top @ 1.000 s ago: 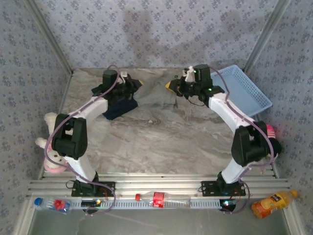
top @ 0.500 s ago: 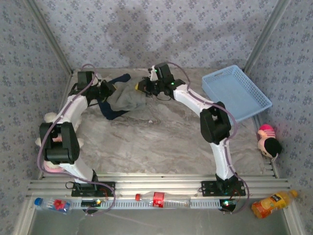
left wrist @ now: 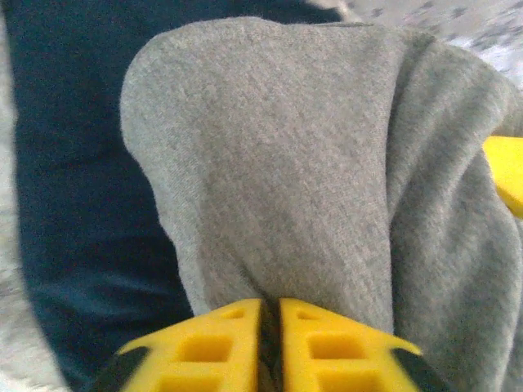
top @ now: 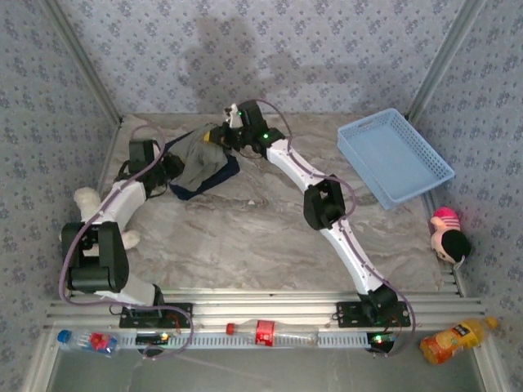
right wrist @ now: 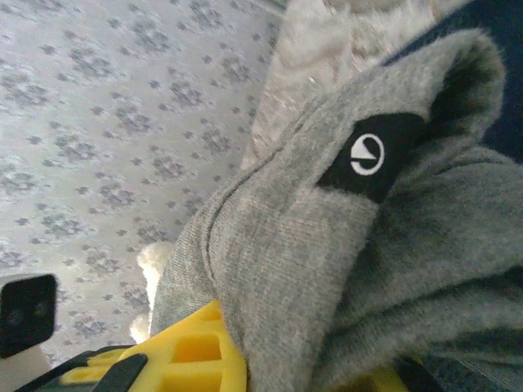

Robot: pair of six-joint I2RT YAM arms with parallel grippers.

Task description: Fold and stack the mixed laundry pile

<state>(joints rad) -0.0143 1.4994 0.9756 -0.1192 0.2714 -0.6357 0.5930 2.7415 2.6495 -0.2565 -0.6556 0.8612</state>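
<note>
The grey-olive garment (top: 198, 159) lies bunched on top of the dark navy T-shirt (top: 211, 181) at the back left of the table. My left gripper (top: 169, 167) is at its left edge. In the left wrist view the yellow fingers (left wrist: 221, 343) are shut on a fold of the grey cloth (left wrist: 310, 163), with navy fabric (left wrist: 73, 204) beside it. My right gripper (top: 215, 136), reaching far across, is shut on the garment's far edge. In the right wrist view grey cloth (right wrist: 294, 269) with a black label (right wrist: 372, 155) drapes over the yellow finger (right wrist: 188, 351).
A light blue basket (top: 395, 155) stands at the back right. A white plush toy (top: 86, 200) lies by the left wall, close to my left arm. A pink and black toy (top: 448, 237) sits at the right edge. Marble tabletop (top: 261, 229) spreads in front of the clothes.
Both grippers have travelled left with the grey garment, gathering it onto the navy T-shirt. The right arm has stretched from the back right across to the back left.
</note>
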